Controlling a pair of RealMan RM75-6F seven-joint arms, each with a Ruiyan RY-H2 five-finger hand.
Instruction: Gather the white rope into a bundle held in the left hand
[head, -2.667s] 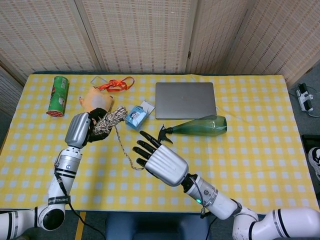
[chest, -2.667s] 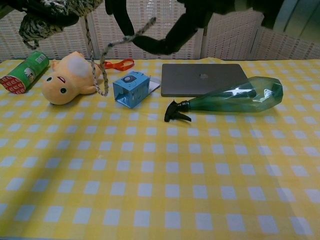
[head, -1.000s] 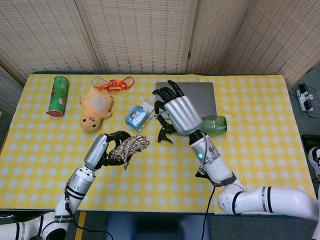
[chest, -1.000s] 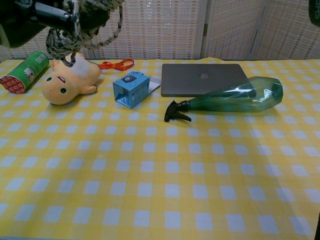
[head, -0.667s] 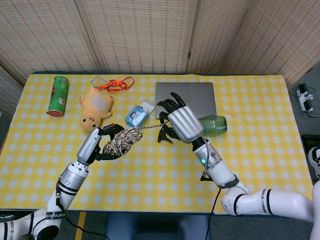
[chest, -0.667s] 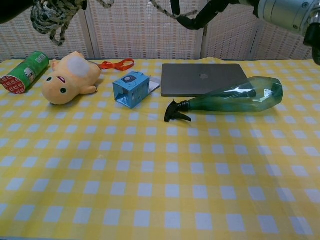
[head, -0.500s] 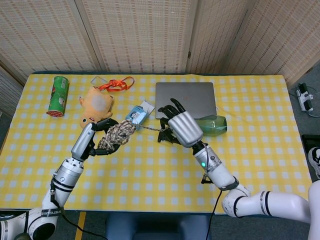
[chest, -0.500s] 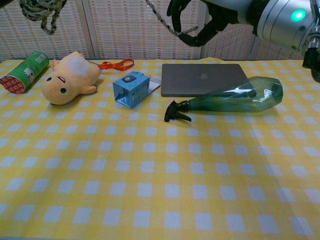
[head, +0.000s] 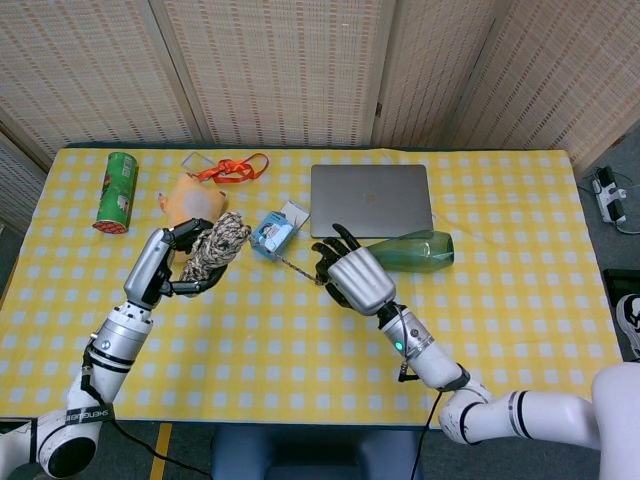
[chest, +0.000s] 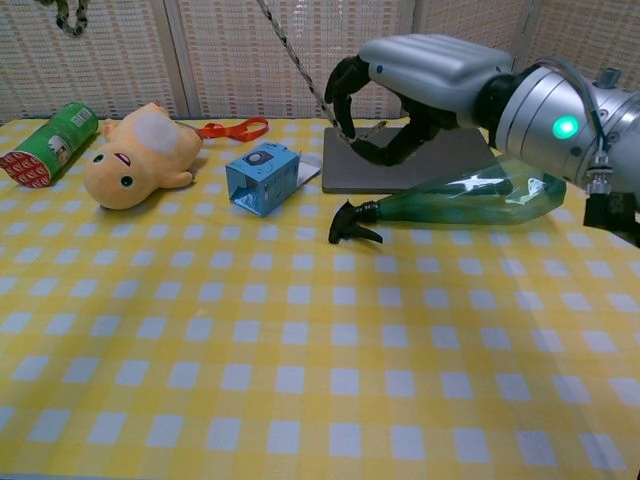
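Observation:
The white rope, flecked with dark thread, is mostly wound into a bundle (head: 217, 247) that my left hand (head: 183, 262) grips above the table, close to the plush toy. One strand (head: 287, 262) runs taut from the bundle to my right hand (head: 351, 279), which hovers in front of the laptop with its fingers curled around the rope's end. In the chest view the right hand (chest: 412, 88) fills the upper middle, and the strand (chest: 297, 60) slants up to the left from its fingertips. Only a dangling loop of the bundle (chest: 69, 15) shows at the top left there.
On the yellow checked tablecloth (head: 300, 340) lie a green can (head: 117, 191), an orange plush toy (chest: 133, 156), an orange ribbon (head: 232, 168), a blue box (chest: 262, 178), a grey laptop (head: 371, 199) and a green spray bottle (chest: 480, 195) on its side.
My left hand has carried the bundle up and to the left. My right hand has dropped lower and farther forward with the rope end, and the strand is now taut.

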